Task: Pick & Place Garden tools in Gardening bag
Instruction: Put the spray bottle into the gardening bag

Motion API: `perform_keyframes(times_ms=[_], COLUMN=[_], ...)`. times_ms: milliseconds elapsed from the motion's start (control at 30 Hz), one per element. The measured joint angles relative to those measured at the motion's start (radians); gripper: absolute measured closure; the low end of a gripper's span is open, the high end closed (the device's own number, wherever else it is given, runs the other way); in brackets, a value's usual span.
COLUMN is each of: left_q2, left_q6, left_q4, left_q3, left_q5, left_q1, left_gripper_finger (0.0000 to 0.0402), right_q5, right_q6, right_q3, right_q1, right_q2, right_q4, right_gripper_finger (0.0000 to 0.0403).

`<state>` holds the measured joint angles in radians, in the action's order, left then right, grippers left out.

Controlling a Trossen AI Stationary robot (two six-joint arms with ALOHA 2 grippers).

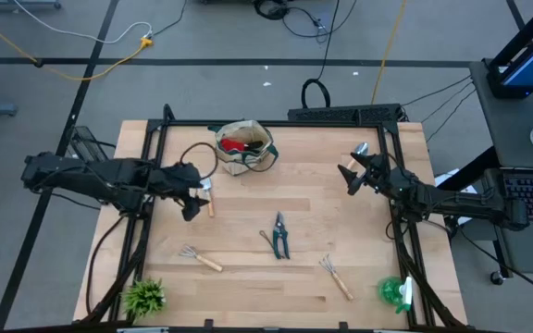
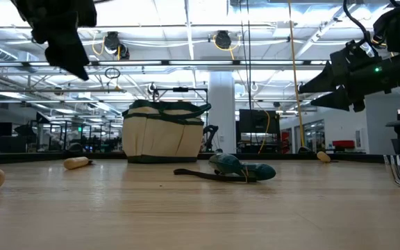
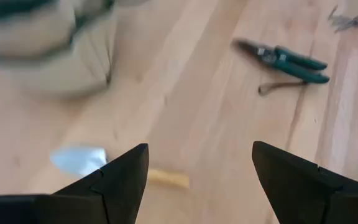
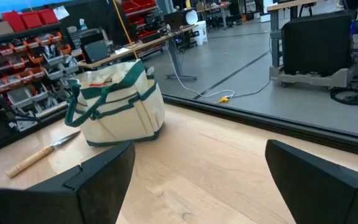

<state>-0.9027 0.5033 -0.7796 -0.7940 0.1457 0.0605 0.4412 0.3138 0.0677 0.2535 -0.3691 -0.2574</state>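
Observation:
The gardening bag, beige with green trim, stands at the table's far middle with something red inside. A trowel lies flat just beside and below my open left gripper. Dark pruning shears lie mid-table. Two hand rakes lie nearer the front edge, and a green spray bottle rests at the front right. My right gripper hangs open at the right, pointing level toward the bag.
A small leafy plant sits at the front left corner. A black frame runs along the table's far and side edges. Bare wood lies between the bag and the shears.

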Motion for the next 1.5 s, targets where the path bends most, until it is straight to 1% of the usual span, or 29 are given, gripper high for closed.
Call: perform_keyframes(times_ms=[100,300,400,467,567,733,933,1033,1133,1367,1500], left_q2=[-0.034,-0.069,-0.079,-0.088,-0.107,-0.154,-0.221,-0.247,-0.268,-0.278,-0.278], left_q6=[0.078,0.190,0.196,0.240,0.372,0.631,0.928,1.049,1.167,1.384,1.517], left_q4=[-0.016,0.040,0.078,0.100,0.096,0.059,0.027,0.028,0.032,0.041,0.041], left_q3=[0.000,0.000,0.000,0.000,0.000,0.000,0.000,0.000,0.000,0.000,0.000], left_q5=[-0.048,-0.173,-0.193,-0.202,-0.237,-0.351,-0.372,-0.409,-0.417,-0.405,-0.362], left_q1=[0.000,0.001,0.001,0.001,0.001,0.006,0.065,0.104,0.145,0.238,0.285], left_gripper_finger=[0.0107,0.0107,0.0107,0.0107,0.0107,0.0107,0.0108,0.0107,0.0107,0.0107,0.0107], right_q5=[0.001,0.003,0.003,0.003,0.003,0.003,0.003,0.003,0.003,0.003,0.003], right_q6=[-0.013,-0.045,-0.046,-0.046,-0.046,-0.068,-0.072,-0.072,-0.072,-0.072,-0.072], right_q3=[-0.001,-0.002,-0.003,-0.003,-0.003,-0.003,-0.004,-0.004,-0.005,-0.005,-0.005], right_q1=[0.000,0.001,0.001,0.001,0.001,0.001,0.001,0.001,0.001,0.001,0.001], right_q2=[0.000,0.000,0.000,0.000,0.000,0.000,0.000,0.000,0.000,0.000,0.000], right_q4=[0.000,-0.001,-0.001,0.000,0.000,0.000,-0.005,-0.009,-0.008,-0.008,-0.008], right_gripper_finger=[0.0048,0.0048,0.0048,0.0048,0.0048,0.0048,0.0048,0.0048,0.0048,0.0048,0.0048])
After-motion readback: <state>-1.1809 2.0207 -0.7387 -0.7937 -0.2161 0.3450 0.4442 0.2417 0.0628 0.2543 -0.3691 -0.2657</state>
